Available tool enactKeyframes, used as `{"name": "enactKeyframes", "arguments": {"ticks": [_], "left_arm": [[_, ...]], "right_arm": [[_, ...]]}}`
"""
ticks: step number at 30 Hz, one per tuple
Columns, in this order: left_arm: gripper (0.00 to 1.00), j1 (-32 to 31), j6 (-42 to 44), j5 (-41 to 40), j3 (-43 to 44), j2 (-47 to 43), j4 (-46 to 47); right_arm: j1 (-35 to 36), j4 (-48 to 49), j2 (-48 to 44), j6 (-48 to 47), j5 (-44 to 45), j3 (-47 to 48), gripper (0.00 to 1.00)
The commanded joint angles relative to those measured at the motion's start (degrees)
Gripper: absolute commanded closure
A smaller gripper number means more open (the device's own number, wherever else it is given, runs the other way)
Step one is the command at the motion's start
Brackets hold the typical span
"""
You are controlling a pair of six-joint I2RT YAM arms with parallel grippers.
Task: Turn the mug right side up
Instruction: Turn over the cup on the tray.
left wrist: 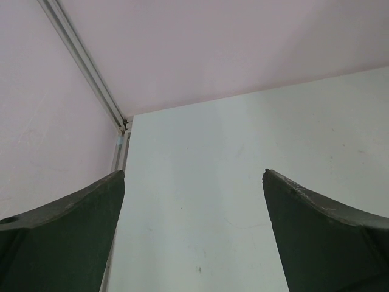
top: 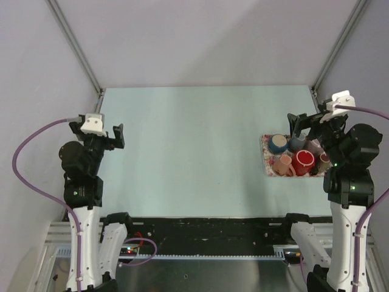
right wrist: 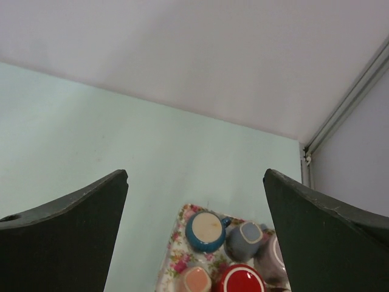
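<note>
Grey-blue mug point(right wrist: 243, 240) stands in the far row of a floral tray point(right wrist: 178, 258), between a blue mug point(right wrist: 205, 231) with a cream base facing up and a pale mug point(right wrist: 273, 261). Its top looks flat and closed, like a base facing up, but it is too small to be sure. A pink mug point(right wrist: 196, 281) and a red mug point(right wrist: 240, 281) fill the near row, both with their bases up. The mugs stand close together, and I cannot tell whether they touch.

The tray lies on the pale green table point(top: 194, 146), close to its right edge, about midway between the near and far edges.

The right gripper point(top: 298, 125) hangs above the far side of the tray with its fingers point(right wrist: 73, 237) spread wide, holding nothing and touching no mug. The left gripper point(top: 118, 135) is near the left edge of the table, well apart from the tray. Its fingers point(left wrist: 67, 237) are also spread wide with only bare table between them.
</note>
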Motion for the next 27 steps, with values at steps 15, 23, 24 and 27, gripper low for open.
{"name": "enactKeyframes", "arguments": {"ticks": [15,23,24,27], "left_arm": [[0.02,0.6,2.5,7.6,-5.2,-1.3,-2.3],[0.02,0.6,2.5,12.1,-6.9,-1.0,-2.3],[0.02,0.6,2.4,12.4,-7.1,-0.9,-2.3],[0.02,0.6,2.5,13.5,-7.3,-0.9,-2.3]], "right_arm": [[0.9,-17.6,-2.5,-22.2,2.4,-10.5,0.07],[-3.6,-19.4,2.9,-26.7,-4.0,-15.2,0.09],[-4.7,-19.9,4.3,-27.2,-5.5,-15.2,0.09],[-7.4,-21.5,8.6,-29.8,-8.7,-15.3,0.10]]}}
